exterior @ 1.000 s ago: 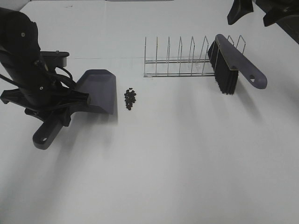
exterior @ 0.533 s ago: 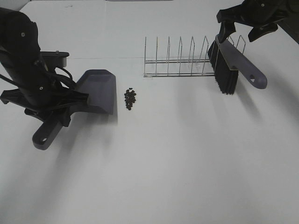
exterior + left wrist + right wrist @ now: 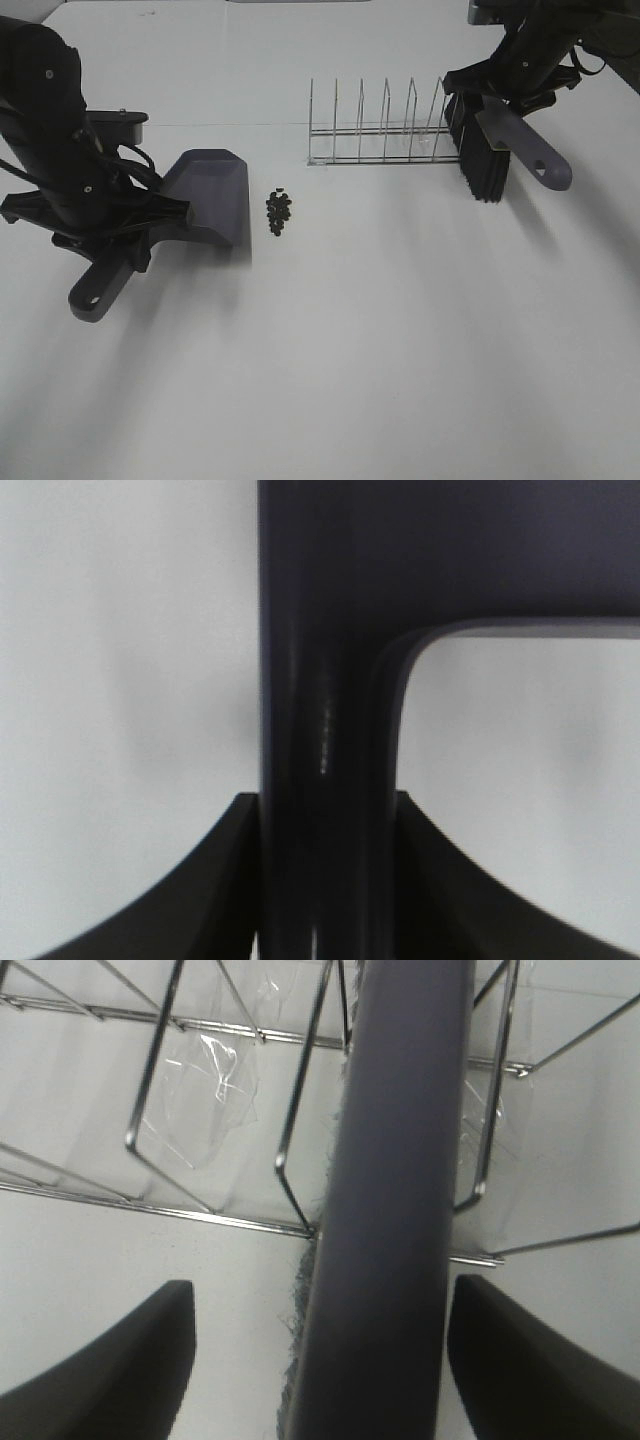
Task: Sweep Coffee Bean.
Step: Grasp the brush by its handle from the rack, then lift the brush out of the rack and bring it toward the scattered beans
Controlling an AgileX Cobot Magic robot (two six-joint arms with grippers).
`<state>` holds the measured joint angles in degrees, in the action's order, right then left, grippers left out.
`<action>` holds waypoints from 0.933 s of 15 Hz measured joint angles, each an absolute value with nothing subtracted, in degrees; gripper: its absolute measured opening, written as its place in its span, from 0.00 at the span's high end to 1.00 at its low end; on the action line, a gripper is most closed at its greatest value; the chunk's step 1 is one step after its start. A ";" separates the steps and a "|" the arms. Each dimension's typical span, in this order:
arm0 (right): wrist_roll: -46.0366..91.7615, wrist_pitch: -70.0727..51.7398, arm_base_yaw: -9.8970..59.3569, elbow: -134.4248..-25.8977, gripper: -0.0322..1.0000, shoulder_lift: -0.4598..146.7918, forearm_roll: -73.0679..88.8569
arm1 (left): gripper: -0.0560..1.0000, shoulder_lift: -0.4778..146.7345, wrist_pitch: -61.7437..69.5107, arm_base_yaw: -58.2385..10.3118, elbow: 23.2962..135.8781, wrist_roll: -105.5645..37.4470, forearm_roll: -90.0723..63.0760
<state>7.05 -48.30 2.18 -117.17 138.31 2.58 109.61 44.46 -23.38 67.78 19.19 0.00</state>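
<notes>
The coffee bean [image 3: 279, 211] pile lies as a small dark heap on the white table, just right of the grey-purple dustpan [image 3: 205, 195]. My left gripper [image 3: 128, 243] is shut on the dustpan's handle [image 3: 320, 680], and the pan's lip rests on the table facing the beans. A grey brush [image 3: 492, 150] with black bristles leans in the right end of the wire rack [image 3: 370, 135]. My right gripper [image 3: 505, 85] straddles the brush's back [image 3: 390, 1160]. It is open, with a gap showing beside one finger [image 3: 120, 1360].
The wire rack [image 3: 160, 1090] has several upright loops and stands at the back, right of centre. A scrap of clear film [image 3: 215, 1070] lies inside it. White tabletop [image 3: 380, 340] stretches across the front and middle.
My right arm has come down from the top right corner onto the brush, and its fingers have narrowed around the brush's back. The left arm, dustpan and beans have not moved.
</notes>
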 joint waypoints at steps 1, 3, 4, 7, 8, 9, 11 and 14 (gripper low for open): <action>7.10 -48.30 2.18 -117.17 0.45 138.94 2.18 | 0.64 109.61 44.46 -23.38 67.78 19.19 0.00; 7.10 -48.41 2.18 -117.17 0.59 139.34 1.03 | 0.64 109.61 44.46 -23.38 67.78 19.19 0.00; 7.10 -48.59 2.18 -117.34 0.68 139.34 0.34 | 0.64 109.61 44.46 -23.38 67.78 19.19 0.00; 6.93 -51.80 2.01 -119.23 0.69 139.34 -0.80 | 0.64 109.61 44.46 -23.38 67.78 19.19 0.00; 6.93 -53.34 2.01 -120.78 0.69 139.34 -0.80 | 0.64 109.61 44.46 -23.38 67.78 19.19 0.00; 6.88 -55.06 2.01 -122.56 0.69 139.34 -0.80 | 0.64 109.61 44.46 -23.38 67.78 19.19 0.00; 5.96 -59.13 2.06 -127.20 0.69 139.34 -0.74 | 0.64 109.61 44.46 -23.38 67.78 19.19 0.00; 4.64 -66.69 2.12 -135.22 0.69 139.34 -0.69 | 0.64 109.61 44.46 -23.38 67.78 19.19 0.00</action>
